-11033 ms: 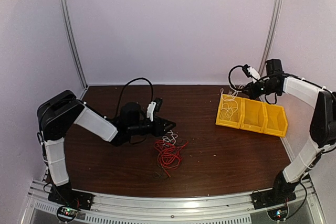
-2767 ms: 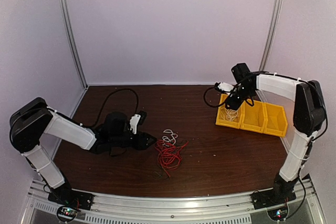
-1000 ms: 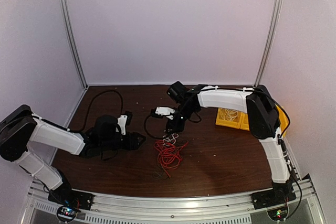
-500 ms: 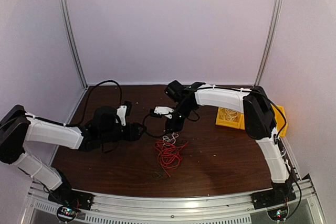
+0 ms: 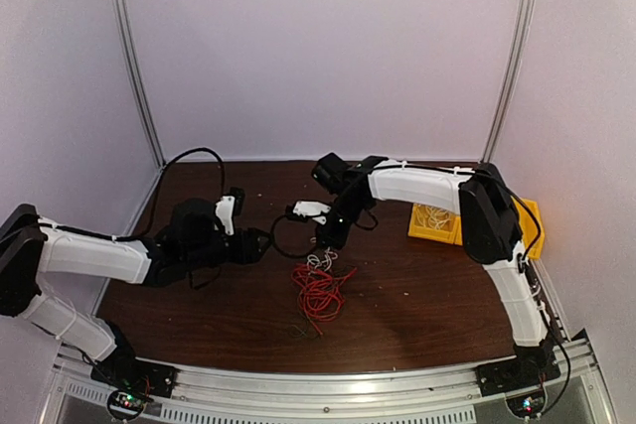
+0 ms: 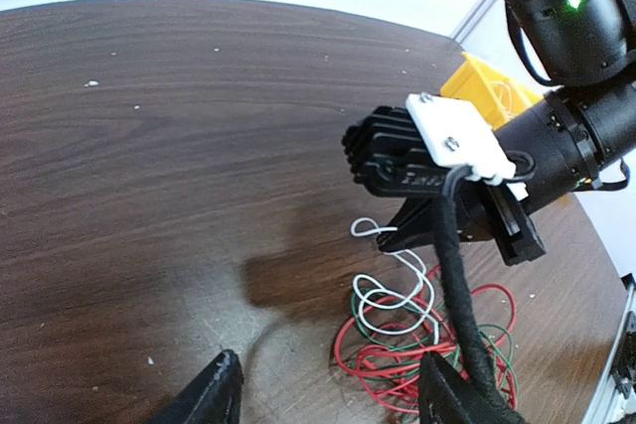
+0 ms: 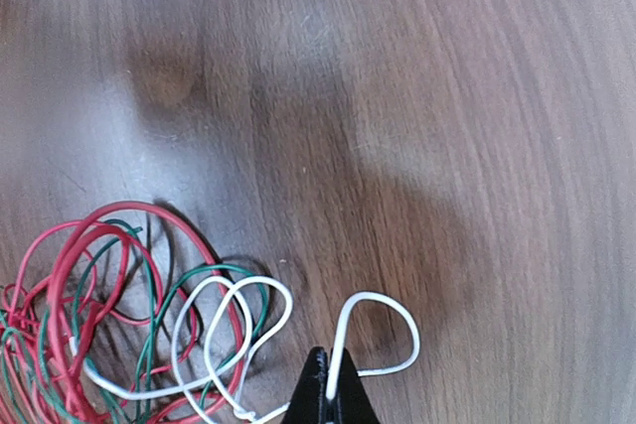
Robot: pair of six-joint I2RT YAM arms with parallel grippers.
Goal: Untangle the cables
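- Cables [image 5: 318, 287]: 1 tangled heap mid-way across the table [image 5: 447, 295], a red coil [image 5: 318, 295] shot through with green strands [image 7: 149, 275], white cable [image 7: 378, 294] looped into its far edge.
- Right gripper [image 7: 331, 389] right over that far edge, jaws pinched on the white cable's free loop.
- Left gripper [image 6: 336, 396] spread wide, holding nothing, just beside the heap on its left.
- Probable next move: drawing white away from red along the strand's run, with the left free to pin the coil.

Left end effector [image 6: 328, 399] spread, right [image 7: 328, 392] pinched
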